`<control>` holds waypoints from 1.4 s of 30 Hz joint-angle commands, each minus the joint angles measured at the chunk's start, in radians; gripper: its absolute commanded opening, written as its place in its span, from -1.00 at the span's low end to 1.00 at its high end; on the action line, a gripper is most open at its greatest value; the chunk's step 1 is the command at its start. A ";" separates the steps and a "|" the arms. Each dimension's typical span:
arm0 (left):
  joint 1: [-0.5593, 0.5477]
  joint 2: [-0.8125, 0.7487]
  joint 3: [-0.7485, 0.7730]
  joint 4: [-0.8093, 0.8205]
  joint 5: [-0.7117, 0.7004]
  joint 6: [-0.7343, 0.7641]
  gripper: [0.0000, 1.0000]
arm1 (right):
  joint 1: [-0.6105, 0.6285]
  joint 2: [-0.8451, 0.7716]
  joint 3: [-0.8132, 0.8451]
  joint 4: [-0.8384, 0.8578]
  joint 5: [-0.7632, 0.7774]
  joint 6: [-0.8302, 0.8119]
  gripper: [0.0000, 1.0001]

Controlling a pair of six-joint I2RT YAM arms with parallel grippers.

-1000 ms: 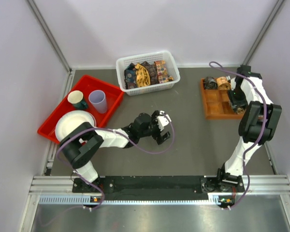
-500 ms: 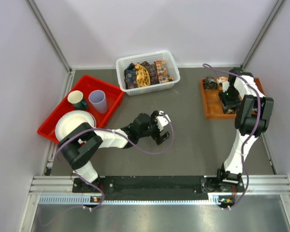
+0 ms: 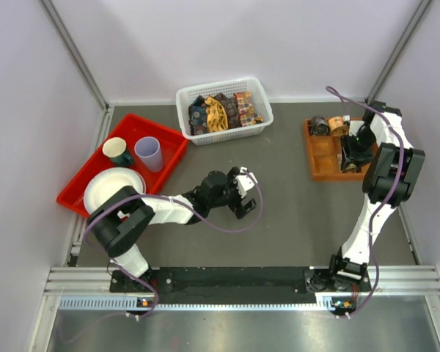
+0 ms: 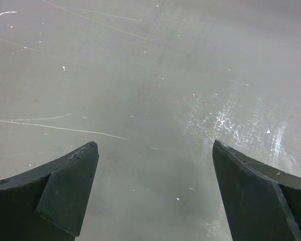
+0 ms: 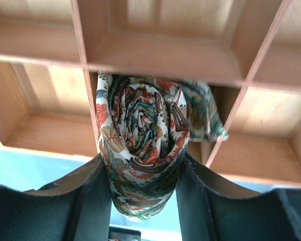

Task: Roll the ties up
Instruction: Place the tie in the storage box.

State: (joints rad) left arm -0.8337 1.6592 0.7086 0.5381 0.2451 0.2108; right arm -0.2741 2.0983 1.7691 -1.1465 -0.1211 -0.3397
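A: Why do loose ties point(image 3: 220, 110) sit heaped in the white basket point(image 3: 231, 132), upper centre?
B: Stock awaiting rolling, I'd judge. The wooden tray point(image 3: 319, 167) at right takes finished coils point(image 3: 330, 125).
A: The arms?
B: The left gripper point(image 4: 154, 145) is spread, idle over bare table point(image 4: 155, 75). The right gripper point(image 5: 143, 165) pinches a rolled tie point(image 5: 140, 125) at a tray compartment, squeezing so it can't unwind.

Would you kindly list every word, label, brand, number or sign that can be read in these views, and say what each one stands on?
There is no readable text.
The rolled tie between the right fingers shows only a printed pattern, no letters.
The ties in the white basket are too small to tell any label.
The wooden tray, green cup, lilac cup and plate show no print.
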 commanded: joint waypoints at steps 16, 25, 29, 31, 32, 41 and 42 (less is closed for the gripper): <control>0.004 -0.018 0.038 -0.023 0.026 -0.013 0.98 | -0.051 0.022 0.092 -0.028 -0.074 -0.074 -0.26; 0.004 -0.012 0.043 -0.020 0.029 -0.013 0.98 | -0.057 -0.027 0.104 -0.047 -0.089 -0.071 0.29; 0.004 -0.018 0.040 -0.020 0.029 -0.014 0.98 | -0.059 -0.041 0.116 -0.056 -0.100 -0.067 0.36; 0.004 -0.022 0.038 -0.024 0.029 -0.013 0.98 | -0.059 -0.052 0.133 -0.073 -0.101 -0.065 0.38; 0.004 -0.024 0.037 -0.027 0.029 -0.011 0.98 | -0.063 -0.055 0.147 -0.079 -0.107 -0.064 0.39; 0.002 -0.050 0.066 -0.098 -0.004 -0.017 0.98 | -0.083 -0.122 0.236 -0.145 -0.156 -0.061 0.87; 0.004 -0.055 0.074 -0.116 -0.016 -0.021 0.98 | -0.083 -0.132 0.245 -0.145 -0.166 -0.059 0.97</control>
State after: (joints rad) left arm -0.8330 1.6588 0.7307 0.4580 0.2523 0.2066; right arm -0.3458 2.0617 1.9350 -1.2533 -0.2344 -0.3985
